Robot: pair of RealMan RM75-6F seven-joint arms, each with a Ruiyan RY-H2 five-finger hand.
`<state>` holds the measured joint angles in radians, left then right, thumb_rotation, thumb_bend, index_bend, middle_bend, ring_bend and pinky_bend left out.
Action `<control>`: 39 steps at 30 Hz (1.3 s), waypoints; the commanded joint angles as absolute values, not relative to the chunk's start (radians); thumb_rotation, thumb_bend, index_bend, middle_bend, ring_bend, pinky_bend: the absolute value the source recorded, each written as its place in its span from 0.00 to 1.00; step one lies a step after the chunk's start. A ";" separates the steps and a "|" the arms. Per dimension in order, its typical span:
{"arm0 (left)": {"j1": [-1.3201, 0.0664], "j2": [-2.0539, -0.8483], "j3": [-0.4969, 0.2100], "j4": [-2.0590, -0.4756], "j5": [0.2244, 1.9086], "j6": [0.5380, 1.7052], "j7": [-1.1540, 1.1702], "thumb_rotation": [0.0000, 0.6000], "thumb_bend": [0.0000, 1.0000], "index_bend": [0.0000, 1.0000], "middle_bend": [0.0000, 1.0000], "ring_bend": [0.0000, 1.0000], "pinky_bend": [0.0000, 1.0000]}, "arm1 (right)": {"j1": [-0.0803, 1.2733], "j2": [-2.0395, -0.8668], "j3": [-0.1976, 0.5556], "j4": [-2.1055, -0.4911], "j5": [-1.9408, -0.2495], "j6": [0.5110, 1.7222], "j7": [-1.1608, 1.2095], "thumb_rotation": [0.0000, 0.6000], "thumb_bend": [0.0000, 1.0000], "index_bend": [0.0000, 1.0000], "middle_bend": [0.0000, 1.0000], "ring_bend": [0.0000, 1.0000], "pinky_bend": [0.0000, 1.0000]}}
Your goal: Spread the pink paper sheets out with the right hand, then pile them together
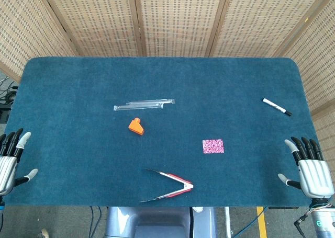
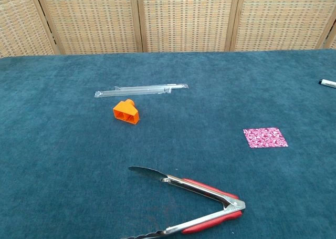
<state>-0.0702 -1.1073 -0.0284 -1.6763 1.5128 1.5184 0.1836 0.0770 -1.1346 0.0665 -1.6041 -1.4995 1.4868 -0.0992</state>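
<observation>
The pink patterned paper sheets (image 1: 213, 146) lie in one small neat square stack on the blue cloth, right of the table's middle; the chest view shows the stack (image 2: 265, 137) flat at the right. My right hand (image 1: 310, 169) hovers open over the table's front right corner, well to the right of the stack and holding nothing. My left hand (image 1: 11, 158) hovers open at the front left edge, also with nothing in it. Neither hand shows in the chest view.
Red-handled metal tongs (image 1: 170, 186) lie near the front edge, left of the stack. An orange plastic piece (image 1: 136, 126) and a clear wrapped stick (image 1: 144, 104) sit left of centre. A black-and-white marker (image 1: 276, 107) lies at the far right.
</observation>
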 commanded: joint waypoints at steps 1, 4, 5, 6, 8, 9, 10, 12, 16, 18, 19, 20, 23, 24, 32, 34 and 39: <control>-0.071 -1.107 -0.028 -1.678 1.512 1.516 0.185 1.00 0.01 0.00 0.00 0.00 0.00 | 0.077 -1.135 0.067 -1.604 -1.499 1.486 -0.099 1.00 0.03 0.14 0.11 0.00 0.02; -0.073 -1.107 -0.029 -1.678 1.514 1.514 0.186 1.00 0.01 0.00 0.00 0.00 0.00 | 0.079 -1.134 0.066 -1.604 -1.500 1.483 -0.098 1.00 0.03 0.14 0.11 0.00 0.02; -0.073 -1.106 -0.029 -1.679 1.514 1.513 0.186 1.00 0.01 0.00 0.00 0.00 0.00 | 0.080 -1.134 0.066 -1.605 -1.500 1.482 -0.097 1.00 0.03 0.14 0.11 0.00 0.02; -0.073 -1.106 -0.029 -1.679 1.514 1.513 0.187 1.00 0.01 0.00 0.00 0.00 0.00 | 0.080 -1.133 0.066 -1.605 -1.501 1.481 -0.097 1.00 0.03 0.14 0.11 0.00 0.02; -0.073 -1.105 -0.029 -1.681 1.515 1.515 0.186 1.00 0.01 0.00 0.00 0.00 0.00 | 0.082 -1.132 0.065 -1.607 -1.504 1.478 -0.092 1.00 0.03 0.14 0.11 0.00 0.02; -0.073 -1.104 -0.030 -1.681 1.516 1.518 0.186 1.00 0.01 0.00 0.00 0.00 0.00 | 0.085 -1.130 0.065 -1.611 -1.507 1.474 -0.088 1.00 0.03 0.14 0.11 0.00 0.02; -0.072 -1.103 -0.030 -1.682 1.517 1.519 0.186 1.00 0.01 0.00 0.00 0.00 0.00 | 0.088 -1.128 0.065 -1.613 -1.509 1.472 -0.083 1.00 0.03 0.14 0.11 0.00 0.02; -0.072 -1.099 -0.032 -1.684 1.518 1.521 0.185 1.00 0.01 0.00 0.00 0.00 0.00 | 0.094 -1.122 0.065 -1.615 -1.515 1.465 -0.075 1.00 0.03 0.14 0.12 0.00 0.02; -0.072 -1.086 -0.034 -1.696 1.523 1.526 0.185 1.00 0.01 0.00 0.00 0.00 0.00 | 0.118 -1.100 0.068 -1.632 -1.529 1.435 -0.056 1.00 0.03 0.14 0.13 0.00 0.02; -0.072 -1.079 -0.036 -1.702 1.525 1.531 0.186 1.00 0.01 0.00 0.00 0.00 0.00 | 0.139 -1.082 0.071 -1.648 -1.541 1.409 -0.033 1.00 0.03 0.14 0.13 0.00 0.02; -0.073 -1.076 -0.038 -1.705 1.525 1.531 0.187 1.00 0.01 0.00 0.00 0.00 0.00 | 0.149 -1.075 0.071 -1.655 -1.546 1.396 -0.021 1.00 0.03 0.14 0.13 0.00 0.02; -0.073 -1.072 -0.038 -1.709 1.525 1.531 0.186 1.00 0.01 0.00 0.00 0.00 0.00 | 0.160 -1.067 0.073 -1.662 -1.551 1.382 -0.008 1.00 0.04 0.14 0.13 0.00 0.02; -0.077 -1.053 -0.038 -1.728 1.526 1.522 0.174 1.00 0.01 0.00 0.00 0.00 0.00 | 0.206 -1.041 0.079 -1.685 -1.572 1.324 0.047 1.00 0.05 0.14 0.14 0.00 0.02; -0.079 -1.047 -0.039 -1.733 1.527 1.520 0.172 1.00 0.01 0.00 0.00 0.00 0.00 | 0.223 -1.034 0.080 -1.690 -1.578 1.303 0.064 1.00 0.06 0.14 0.14 0.00 0.02; -0.095 -1.002 -0.048 -1.776 1.534 1.505 0.173 1.00 0.02 0.00 0.00 0.00 0.00 | 0.395 -1.015 0.104 -1.694 -1.621 1.088 0.205 1.00 0.10 0.18 0.17 0.00 0.02; -0.100 -0.988 -0.051 -1.790 1.534 1.502 0.174 1.00 0.02 0.00 0.00 0.00 0.00 | 0.447 -1.024 0.113 -1.677 -1.625 1.028 0.244 1.00 0.10 0.20 0.18 0.00 0.02; -0.106 -0.963 -0.062 -1.811 1.526 1.500 0.177 1.00 0.01 0.00 0.00 0.00 0.00 | 0.547 -1.059 0.122 -1.629 -1.640 0.918 0.307 1.00 0.10 0.25 0.22 0.00 0.02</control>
